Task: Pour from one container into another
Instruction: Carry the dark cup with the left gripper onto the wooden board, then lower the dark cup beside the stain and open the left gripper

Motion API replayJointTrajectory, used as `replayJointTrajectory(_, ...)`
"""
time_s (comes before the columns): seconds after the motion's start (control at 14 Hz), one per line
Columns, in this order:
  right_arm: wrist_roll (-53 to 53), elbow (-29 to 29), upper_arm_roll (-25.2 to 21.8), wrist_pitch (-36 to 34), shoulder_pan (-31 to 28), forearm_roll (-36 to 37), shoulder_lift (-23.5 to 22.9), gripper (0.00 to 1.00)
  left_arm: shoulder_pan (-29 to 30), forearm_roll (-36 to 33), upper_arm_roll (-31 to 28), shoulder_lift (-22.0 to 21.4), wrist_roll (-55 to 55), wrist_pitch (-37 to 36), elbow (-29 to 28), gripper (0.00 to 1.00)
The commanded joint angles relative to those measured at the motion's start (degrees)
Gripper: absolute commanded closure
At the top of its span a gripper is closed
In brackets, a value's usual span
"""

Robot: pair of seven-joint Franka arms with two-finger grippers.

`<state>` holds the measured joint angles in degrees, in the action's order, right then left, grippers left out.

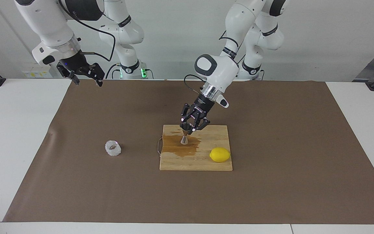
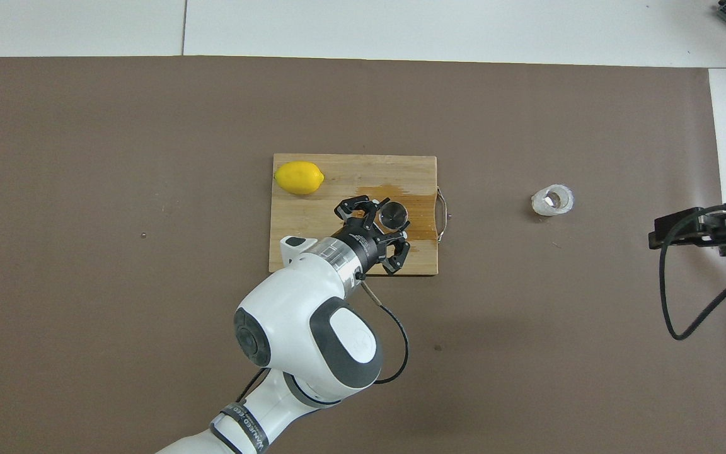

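Going by the facing view: R gripper waits up by the robots over the mat's edge, R arm's end; fingers spread, nothing in them. Next I see the cup on the mat, toward R arm's end, well apart from the board. Over the board, the jigger hangs upright above the wet stain. L gripper grips its upper cone. Lemon sits on the board toward L arm's end, farther from the robots than the jigger.
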<state>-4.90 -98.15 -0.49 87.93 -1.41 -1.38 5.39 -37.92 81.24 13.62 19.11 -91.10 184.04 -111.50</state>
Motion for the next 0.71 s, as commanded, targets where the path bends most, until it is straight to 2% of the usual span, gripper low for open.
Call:
replayJointTrajectory(0.0,0.5,0.33,0.23,-0.13,-0.52,0.59,-0.03,0.0,-1.45,-0.56,-0.26,1.54,-1.01,2.64,1.37,1.0)
replayJointTrajectory(0.29,0.5,0.33,0.23,-0.13,-0.52,0.5,-0.03,0.0,-2.6,-0.56,-0.09,2.42,-1.01,4.22,1.2,1.0)
replayJointTrajectory(0.36,0.5,0.33,0.23,-0.13,-0.52,0.5,-0.03,0.0,-2.86,-0.56,-0.09,2.42,-1.01,4.31,1.2,0.97)
replayJointTrajectory(0.5,0.5,0.33,0.23,-0.13,-0.52,0.5,-0.03,0.0,-2.95,-0.56,-0.09,2.42,-0.92,4.31,1.2,0.82)
replayJointTrajectory(0.57,0.5,0.33,0.23,-0.13,-0.52,0.5,-0.03,0.0,-2.95,-0.56,-0.09,2.6,-0.92,4.4,1.2,0.65)
replayJointTrajectory(0.64,0.5,0.33,0.23,-0.13,-0.52,0.5,-0.03,0.0,-2.95,-0.56,-0.09,2.6,-0.92,4.31,1.2,0.58)
